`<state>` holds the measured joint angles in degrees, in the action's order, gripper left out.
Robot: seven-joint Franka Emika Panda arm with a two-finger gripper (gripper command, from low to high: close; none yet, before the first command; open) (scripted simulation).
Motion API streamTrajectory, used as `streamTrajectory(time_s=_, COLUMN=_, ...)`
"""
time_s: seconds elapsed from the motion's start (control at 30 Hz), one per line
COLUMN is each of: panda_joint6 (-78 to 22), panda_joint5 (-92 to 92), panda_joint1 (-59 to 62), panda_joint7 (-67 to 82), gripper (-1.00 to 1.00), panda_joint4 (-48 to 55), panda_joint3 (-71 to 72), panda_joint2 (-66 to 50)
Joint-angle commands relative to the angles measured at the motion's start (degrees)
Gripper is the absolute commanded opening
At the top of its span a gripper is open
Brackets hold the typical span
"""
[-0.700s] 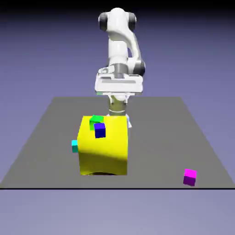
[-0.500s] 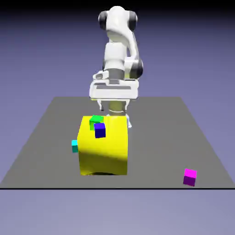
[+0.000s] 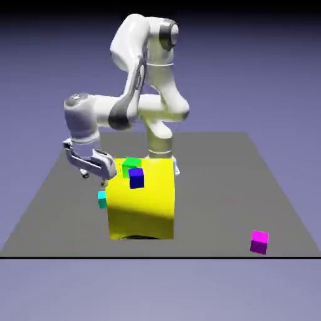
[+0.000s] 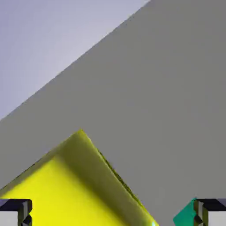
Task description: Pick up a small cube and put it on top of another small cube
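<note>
Blue-violet backdrop, grey table (image 3: 213, 200), my gripper (image 3: 95, 181) spread wide, cyan cube (image 3: 102, 200) below my fingertips, just beside big yellow block (image 3: 141, 204), magenta cube (image 3: 259, 242) well apart, near the table's front edge.

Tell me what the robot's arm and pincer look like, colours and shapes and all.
The arm is glossy white with rounded segments and dark grey to black joint caps. The pincer has a wide white-and-grey housing and two small fingers; up close their tips look blocky, grey and black. I can't make out any cables or lettering.
</note>
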<state>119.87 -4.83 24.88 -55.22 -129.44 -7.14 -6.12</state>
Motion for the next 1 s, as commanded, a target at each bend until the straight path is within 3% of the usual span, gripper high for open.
streamTrajectory(time_s=0.0, panda_joint6=-2.19, panda_joint5=-1.30, panda_joint1=1.72, panda_joint7=-0.42, gripper=0.00, panda_joint4=0.67, panda_joint3=0.31, panda_joint2=-2.08)
streamTrajectory(time_s=0.27, panda_joint6=-11.79, panda_joint5=-13.97, panda_joint1=18.31, panda_joint7=-0.98, gripper=0.00, panda_joint4=0.43, panda_joint3=4.54, panda_joint2=-14.21)
streamTrajectory(time_s=0.4, panda_joint6=-11.46, panda_joint5=-16.77, panda_joint1=23.95, panda_joint7=0.40, gripper=0.00, panda_joint4=-1.79, panda_joint3=1.16, panda_joint2=-16.67)
streamTrajectory(time_s=0.53, panda_joint6=-2.39, panda_joint5=-20.29, panda_joint1=23.06, panda_joint7=2.86, gripper=0.00, panda_joint4=-6.04, panda_joint3=3.20, panda_joint2=-21.69)
streamTrajectory(time_s=0.57, panda_joint6=-2.39, panda_joint5=-20.29, panda_joint1=23.06, panda_joint7=2.86, gripper=-1.00, panda_joint4=-6.04, panda_joint3=3.20, panda_joint2=-21.69)
streamTrajectory(time_s=0.73, panda_joint6=-10.95, panda_joint5=-15.99, panda_joint1=23.75, panda_joint7=1.25, gripper=-1.00, panda_joint4=-1.14, panda_joint3=1.90, panda_joint2=-16.48)
streamTrajectory(time_s=0.97, panda_joint6=-1.99, panda_joint5=-4.44, panda_joint1=19.59, panda_joint7=9.27, gripper=-1.00, panda_joint4=9.16, panda_joint3=16.44, panda_joint2=-15.46)
